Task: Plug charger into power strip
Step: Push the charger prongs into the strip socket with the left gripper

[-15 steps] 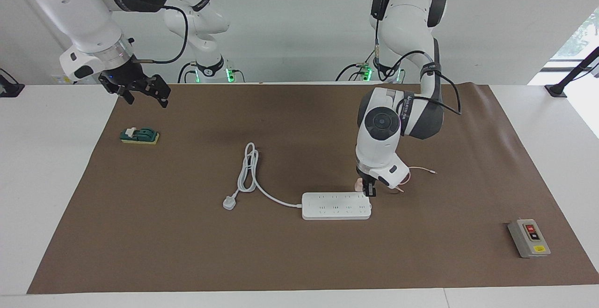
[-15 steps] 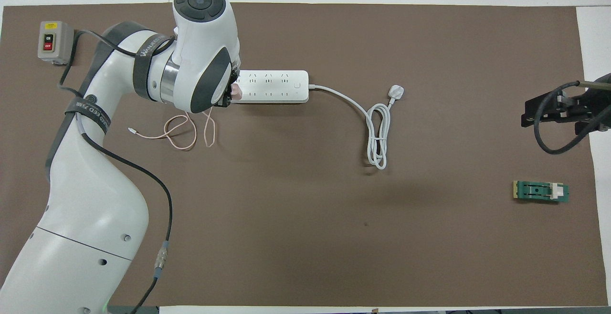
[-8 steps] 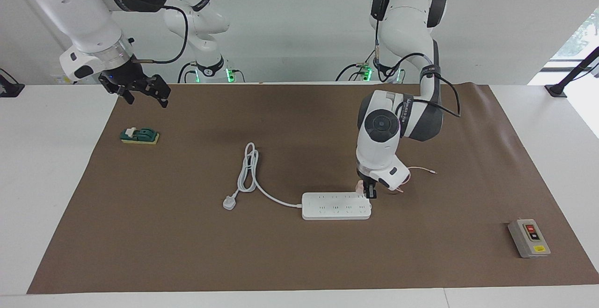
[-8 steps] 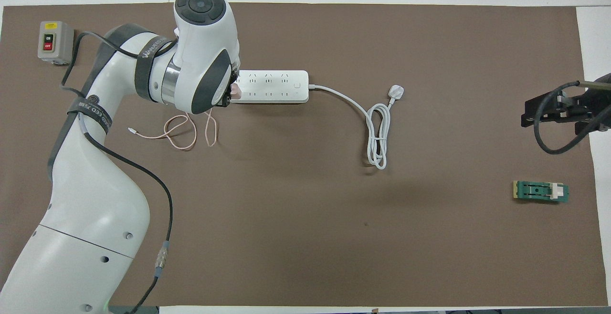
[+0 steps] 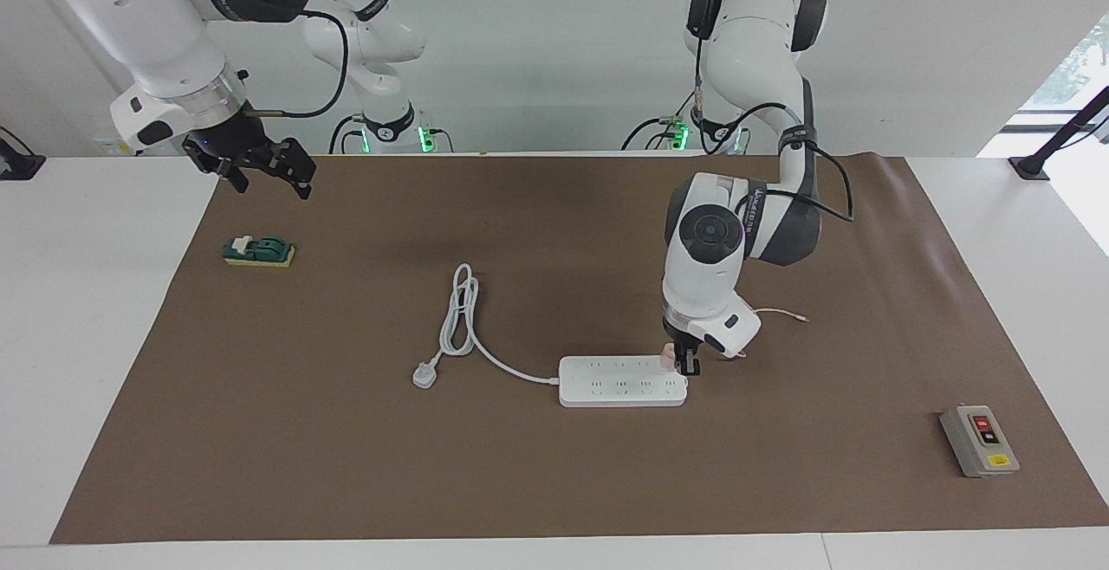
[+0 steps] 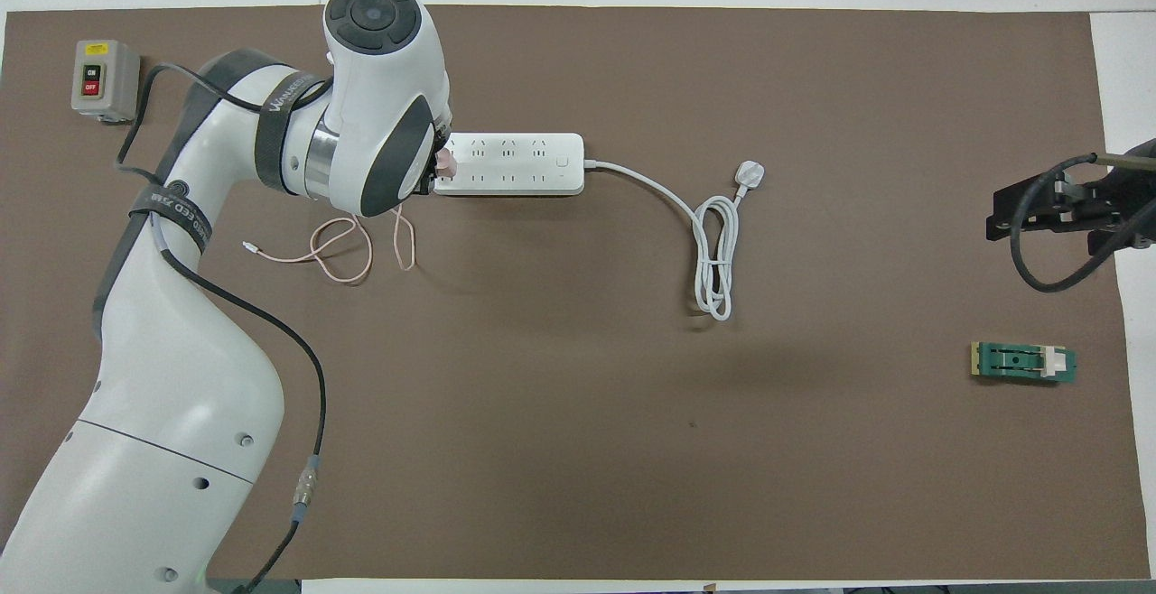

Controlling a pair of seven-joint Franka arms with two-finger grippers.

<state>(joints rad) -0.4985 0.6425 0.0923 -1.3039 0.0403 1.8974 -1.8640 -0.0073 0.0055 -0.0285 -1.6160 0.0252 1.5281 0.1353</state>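
The white power strip (image 5: 619, 382) (image 6: 515, 163) lies flat in the middle of the brown mat. My left gripper (image 5: 678, 363) (image 6: 433, 175) points straight down at the strip's end toward the left arm's side and is shut on the pale pink charger (image 5: 666, 356) (image 6: 444, 162). The charger sits right on top of the strip's last sockets, and its prongs are hidden. Its thin pink cable (image 5: 780, 314) (image 6: 343, 251) trails in loops on the mat, nearer to the robots than the strip. My right gripper (image 5: 267, 170) (image 6: 1052, 201) hangs open and holds nothing, above the mat's edge at the right arm's end.
The strip's thick white cord (image 5: 459, 314) (image 6: 713, 260) is coiled beside it and ends in a white plug (image 5: 424, 374) (image 6: 750, 173). A grey button box (image 5: 979, 440) (image 6: 104, 79) sits toward the left arm's end. A green switch block (image 5: 258, 251) (image 6: 1022, 362) lies below the right gripper.
The left gripper has moved only slightly away from the robots with the charger, still at the strip's end. The right arm has not moved.
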